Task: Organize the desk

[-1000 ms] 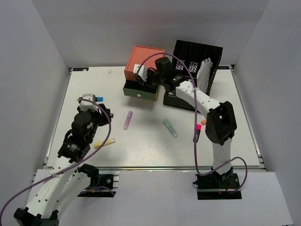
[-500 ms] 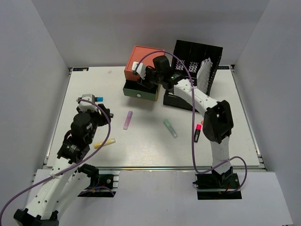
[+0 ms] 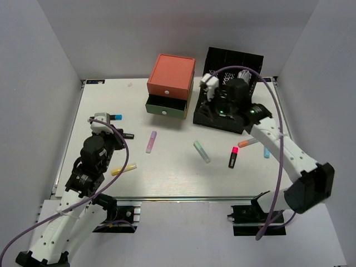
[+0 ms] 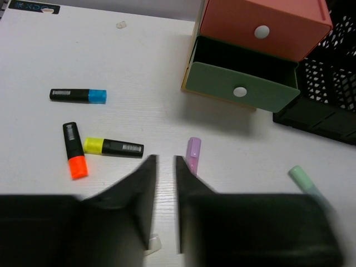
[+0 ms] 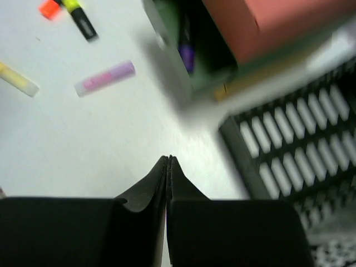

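Observation:
The desk (image 3: 178,172) is a white tabletop with loose highlighters. My left gripper (image 3: 115,138) hovers over its left part, jaws a narrow gap apart and empty (image 4: 166,162). Beside it lie an orange-capped marker (image 4: 73,151), a yellow-capped marker (image 4: 113,147), a blue-capped marker (image 4: 78,95) and a purple highlighter (image 4: 192,154). My right gripper (image 3: 214,104) is shut and empty (image 5: 168,159), high over the desk between the open green drawer (image 3: 166,106) and the black file rack (image 3: 233,67). A purple item (image 5: 186,55) lies in the drawer.
The orange-topped drawer box (image 3: 171,75) stands at the back. Also on the desk are a purple highlighter (image 3: 151,142), a green one (image 3: 201,151), a yellow one (image 3: 123,169), a black-and-pink marker (image 3: 233,157), an orange one (image 3: 247,143) and a blue one (image 3: 266,152).
My right arm has swung right, away from the drawer box; its gripper went from over the green drawer to the front of the file rack. The left arm has barely moved.

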